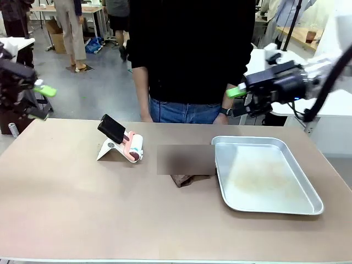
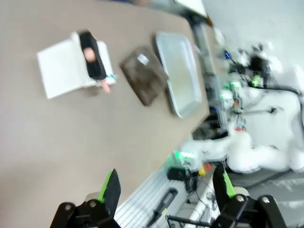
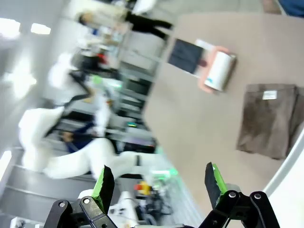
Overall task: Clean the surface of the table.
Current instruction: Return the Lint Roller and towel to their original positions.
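On the table (image 1: 71, 209), lint roller (image 1: 133, 147), seemingly cloth (image 2: 144, 79)

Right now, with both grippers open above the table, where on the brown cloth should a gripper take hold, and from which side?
Probably from above, at the cloth's edge toward the lint roller. The cloth lies flat and folded on the table, so there is nothing to grip from the side; fingers must pinch a fold. Its other edge lies next to the tray, whose raised rim leaves little room for fingers.
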